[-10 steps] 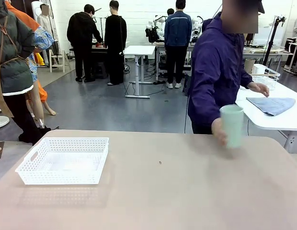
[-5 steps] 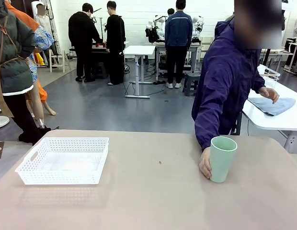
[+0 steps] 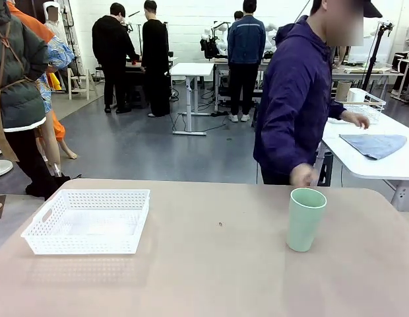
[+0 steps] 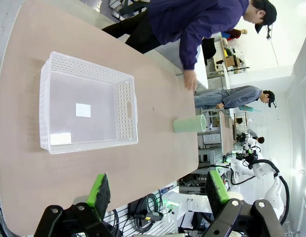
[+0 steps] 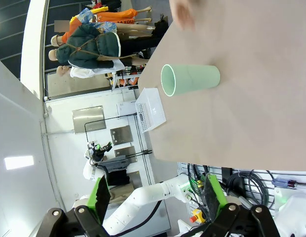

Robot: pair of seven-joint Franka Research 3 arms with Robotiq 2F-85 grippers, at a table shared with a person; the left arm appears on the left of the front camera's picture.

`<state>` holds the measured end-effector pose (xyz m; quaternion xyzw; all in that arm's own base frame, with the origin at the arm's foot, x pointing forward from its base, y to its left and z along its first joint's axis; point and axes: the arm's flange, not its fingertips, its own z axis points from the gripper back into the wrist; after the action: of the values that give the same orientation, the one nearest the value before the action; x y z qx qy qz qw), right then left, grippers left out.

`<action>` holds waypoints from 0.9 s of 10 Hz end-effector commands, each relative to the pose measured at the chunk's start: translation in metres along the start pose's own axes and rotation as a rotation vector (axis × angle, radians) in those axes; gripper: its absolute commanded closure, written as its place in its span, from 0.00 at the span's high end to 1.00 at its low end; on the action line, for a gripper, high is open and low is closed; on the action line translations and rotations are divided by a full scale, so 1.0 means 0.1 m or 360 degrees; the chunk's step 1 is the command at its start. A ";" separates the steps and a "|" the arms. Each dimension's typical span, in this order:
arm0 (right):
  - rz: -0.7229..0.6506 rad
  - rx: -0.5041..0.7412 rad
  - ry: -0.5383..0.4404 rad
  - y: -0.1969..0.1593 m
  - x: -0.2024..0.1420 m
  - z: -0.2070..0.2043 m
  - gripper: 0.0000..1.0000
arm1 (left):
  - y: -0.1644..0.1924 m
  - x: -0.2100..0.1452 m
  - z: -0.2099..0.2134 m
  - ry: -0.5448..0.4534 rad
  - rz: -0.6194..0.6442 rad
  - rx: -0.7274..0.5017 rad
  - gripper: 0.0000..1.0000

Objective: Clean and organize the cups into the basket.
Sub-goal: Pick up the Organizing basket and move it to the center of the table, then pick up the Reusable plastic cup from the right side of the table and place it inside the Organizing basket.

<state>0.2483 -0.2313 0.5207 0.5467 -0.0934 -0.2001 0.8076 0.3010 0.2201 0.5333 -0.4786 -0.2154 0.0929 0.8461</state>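
My left hand (image 4: 158,187) hangs above the counter (image 3: 211,284), fingers spread wide with nothing between them. The white basket (image 3: 86,221) sits upright near the counter's left edge. The mint green cup (image 3: 305,219) stands upright toward the right edge, nearer the far edge, well apart from the basket. The person's hand (image 3: 301,175) hovers just beyond the cup at the far edge, not touching it. My right hand (image 5: 155,190) is spread wide too, gripping nothing, well off from the cup.
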 end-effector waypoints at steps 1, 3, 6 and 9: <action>-0.0007 0.0003 0.0002 0.00 0.00 0.00 1.00 | 0.00 0.00 0.01 0.0000 0.0003 -0.0009 1.00; 0.0000 0.0000 0.0000 0.00 0.00 0.00 1.00 | 0.00 0.00 0.00 0.0000 0.0000 0.0000 1.00; 0.1207 -0.0188 -0.0012 0.37 0.23 -0.48 1.00 | -0.38 0.29 -0.12 0.0453 -0.0409 0.0590 1.00; 0.1741 -0.0228 -0.0049 0.38 0.21 -0.78 1.00 | -0.73 0.37 -0.41 0.0778 -0.0463 0.1179 1.00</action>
<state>0.3110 -0.1603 0.5465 0.3831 -0.2904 0.1962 0.8547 0.3453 0.1698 0.5896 -0.1727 -0.0567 -0.0582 0.9816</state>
